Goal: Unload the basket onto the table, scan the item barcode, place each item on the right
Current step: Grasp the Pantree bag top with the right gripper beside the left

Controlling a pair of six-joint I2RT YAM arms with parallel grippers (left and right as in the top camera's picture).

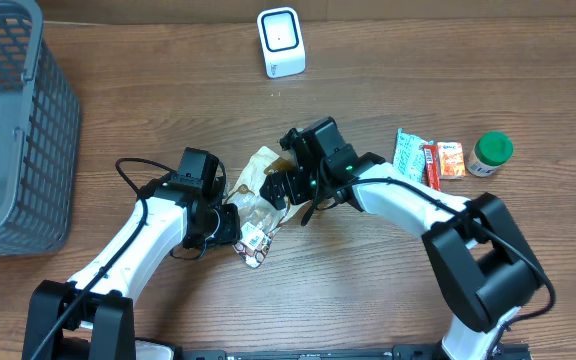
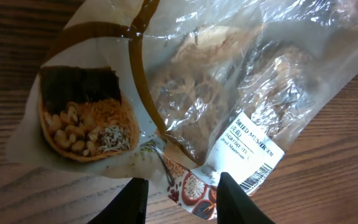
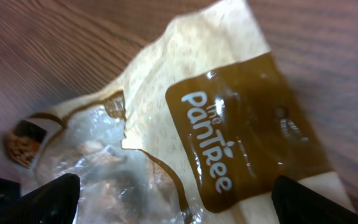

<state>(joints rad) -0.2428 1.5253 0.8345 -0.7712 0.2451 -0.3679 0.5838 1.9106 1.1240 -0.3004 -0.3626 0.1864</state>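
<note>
I'm risking the crinkly clear-and-brown plastic bag [image 2: 216,81] slipping, barcode [image 2: 257,177] crumpling — right gripper [image 3: 188,199] gaping open above it, left gripper [image 2: 182,199] pinching or not, I cannot tell.

Overhead: basket [image 1: 53,130] cut off by left edge. Middle of snack bag [image 1: 255,215] visible between left gripper [image 1: 233,225] and right gripper [image 1: 280,188]. Print on packets [image 1: 423,158] too small to read.
Left wrist: small type on barcode label [image 2: 257,155] blurred.
Right wrist: bag runs off bottom edge, lower left part out of focus.
</note>
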